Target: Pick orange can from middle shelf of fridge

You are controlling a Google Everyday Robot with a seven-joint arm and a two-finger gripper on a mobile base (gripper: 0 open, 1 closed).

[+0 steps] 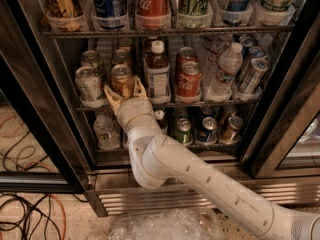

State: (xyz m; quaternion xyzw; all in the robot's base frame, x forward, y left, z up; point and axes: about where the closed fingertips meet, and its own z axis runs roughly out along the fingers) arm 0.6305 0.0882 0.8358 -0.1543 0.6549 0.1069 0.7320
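Observation:
The orange can (pixel 122 79) stands upright at the front of the second lane from the left on the middle shelf (pixel 200 103) of the fridge (pixel 280 84). A second amber can (pixel 121 58) stands behind it. My gripper (pixel 125 91) is at the shelf's front edge, right at the can's base. Its fingers (pixel 111 94) are spread, one on each side of the can's lower part, not closed on it. My white arm reaches in from the lower right.
A pale silver-green can (pixel 89 83) stands left of the orange can and a brown bottle (pixel 158 74) right of it. Red Coca-Cola cans (pixel 188 80), a water bottle (pixel 226 69) and tilted cans are further right. Tall cans in clear cups fill the upper rack (pixel 150 32). Cables lie on the floor at the left.

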